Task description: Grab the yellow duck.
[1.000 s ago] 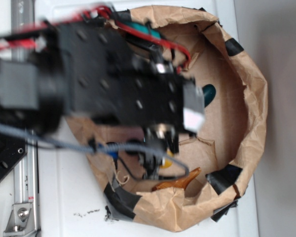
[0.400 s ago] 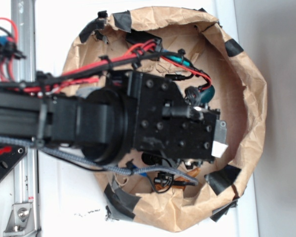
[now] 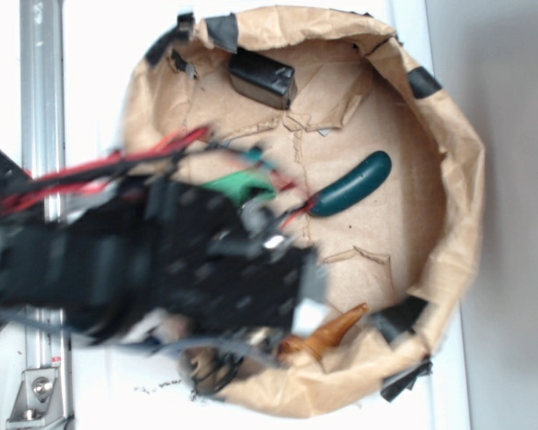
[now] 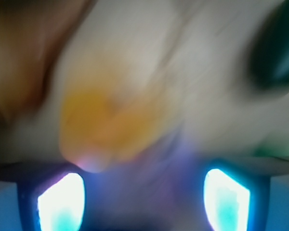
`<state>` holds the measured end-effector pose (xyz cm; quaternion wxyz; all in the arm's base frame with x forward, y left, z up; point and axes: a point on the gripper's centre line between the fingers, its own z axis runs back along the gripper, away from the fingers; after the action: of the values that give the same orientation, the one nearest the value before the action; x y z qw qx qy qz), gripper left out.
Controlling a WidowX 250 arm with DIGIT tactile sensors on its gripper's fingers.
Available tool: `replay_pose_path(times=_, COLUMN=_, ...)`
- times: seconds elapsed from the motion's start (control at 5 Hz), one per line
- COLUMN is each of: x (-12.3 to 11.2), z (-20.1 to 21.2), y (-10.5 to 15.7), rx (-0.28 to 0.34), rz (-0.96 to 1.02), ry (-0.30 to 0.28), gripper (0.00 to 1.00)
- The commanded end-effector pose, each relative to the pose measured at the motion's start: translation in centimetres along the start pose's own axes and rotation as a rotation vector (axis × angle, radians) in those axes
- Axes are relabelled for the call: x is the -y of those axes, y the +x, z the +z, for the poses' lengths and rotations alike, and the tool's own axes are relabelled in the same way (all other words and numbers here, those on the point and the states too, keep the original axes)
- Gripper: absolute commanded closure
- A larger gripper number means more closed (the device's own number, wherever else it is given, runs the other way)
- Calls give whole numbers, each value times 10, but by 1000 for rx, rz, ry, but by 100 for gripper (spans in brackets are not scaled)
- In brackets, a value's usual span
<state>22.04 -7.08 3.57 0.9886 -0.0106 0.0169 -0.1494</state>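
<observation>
The wrist view is heavily blurred. A yellow-orange blob that looks like the yellow duck (image 4: 103, 127) lies just ahead of my left fingertip (image 4: 62, 202), outside the jaws. My gripper (image 4: 144, 197) is open, the two fingers stand wide apart, and nothing is between them. In the exterior view the blurred black arm (image 3: 206, 269) covers the lower left of the brown paper bowl (image 3: 462, 179). The duck and the fingers are hidden under it there.
In the bowl lie a dark teal cucumber-like piece (image 3: 354, 184), a green block (image 3: 238, 188) partly under the arm, a black box (image 3: 262, 79) at the far rim, and an orange-brown carrot-like piece (image 3: 330, 331) by the near rim. A metal rail (image 3: 40, 107) runs along the left.
The arm has swung from the bowl's middle right to its lower left, uncovering the teal piece and the black box. It is blurred with motion now.
</observation>
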Motion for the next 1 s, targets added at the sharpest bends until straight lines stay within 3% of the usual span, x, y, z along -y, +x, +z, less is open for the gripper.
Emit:
replay_pose_path(times=0.0, x=-2, z=27, y=15, rx=121, rz=-32, ry=42, gripper=0)
replay_pose_path(times=0.4, x=-28, z=41, y=46, rx=201, rz=-78, ry=30, gripper=0)
replay_pose_path(times=0.6, x=-28, z=27, y=74, rx=198, rz=-259, ry=-13, gripper=0)
replay_pose_path(times=0.8, x=-11, z=-5, y=81, rx=76, rz=-335, ry=-85, gripper=0)
